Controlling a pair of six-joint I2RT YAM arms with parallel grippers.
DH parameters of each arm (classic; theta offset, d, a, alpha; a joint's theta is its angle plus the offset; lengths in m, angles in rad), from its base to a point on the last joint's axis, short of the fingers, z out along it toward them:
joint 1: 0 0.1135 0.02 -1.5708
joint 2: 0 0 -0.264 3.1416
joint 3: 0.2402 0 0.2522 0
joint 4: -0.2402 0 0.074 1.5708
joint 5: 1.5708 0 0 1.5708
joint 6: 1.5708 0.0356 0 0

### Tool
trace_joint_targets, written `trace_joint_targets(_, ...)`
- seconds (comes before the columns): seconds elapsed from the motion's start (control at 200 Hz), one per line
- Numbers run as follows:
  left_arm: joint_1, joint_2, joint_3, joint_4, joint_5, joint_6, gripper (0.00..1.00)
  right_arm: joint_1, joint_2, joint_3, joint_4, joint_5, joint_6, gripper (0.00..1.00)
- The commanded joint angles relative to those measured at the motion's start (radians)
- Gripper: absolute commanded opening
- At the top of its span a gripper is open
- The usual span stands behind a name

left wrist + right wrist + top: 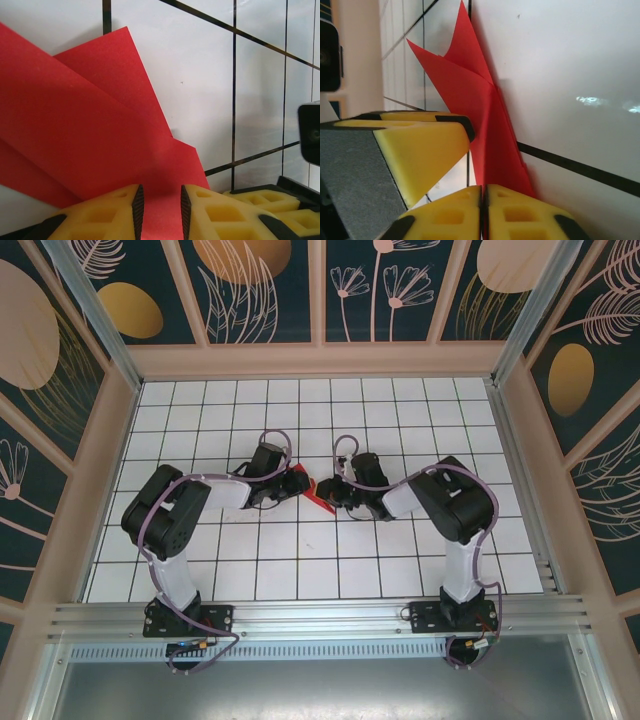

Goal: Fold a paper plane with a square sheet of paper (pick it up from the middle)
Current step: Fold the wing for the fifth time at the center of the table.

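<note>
The square sheet of paper [322,502] is bright red and creased into overlapping pointed flaps, lying mid-table between the two arms. In the left wrist view the paper [90,125] rises in folded flaps over the white tiles. My left gripper [161,192] stands over its near edge, its pads apart with red paper showing in the gap. My right gripper [483,192] has its yellow fingers pressed together on a raised crease of the paper [470,90]. One left finger [420,145] touches the paper from the side. From above, the left gripper [297,485] and right gripper [335,495] nearly meet.
The white gridded table [300,410] is boxed in by beige frame walls at the back and both sides. An aluminium rail [320,615] carrying the arm bases runs along the near edge. Part of the right gripper's fingers [260,200] sits close beside the left one.
</note>
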Motion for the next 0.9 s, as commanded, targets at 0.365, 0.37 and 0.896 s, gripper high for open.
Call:
trace_joint_targets(0.365, -0.001, 0.066, 0.013, -0.100, -0.062, -0.002, 0.30, -0.002, -0.138, 0.062, -0.362, 0.001, -0.404, 0.29)
trace_joint_targets(0.37, -0.001, 0.066, 0.013, -0.100, -0.062, -0.002, 0.30, -0.002, -0.138, 0.063, -0.363, 0.001, -0.405, 0.29)
trace_joint_targets(0.896, -0.001, 0.055, 0.034, -0.119, -0.069, 0.002, 0.32, -0.017, -0.070, 0.044, -0.317, -0.045, -0.400, 0.07)
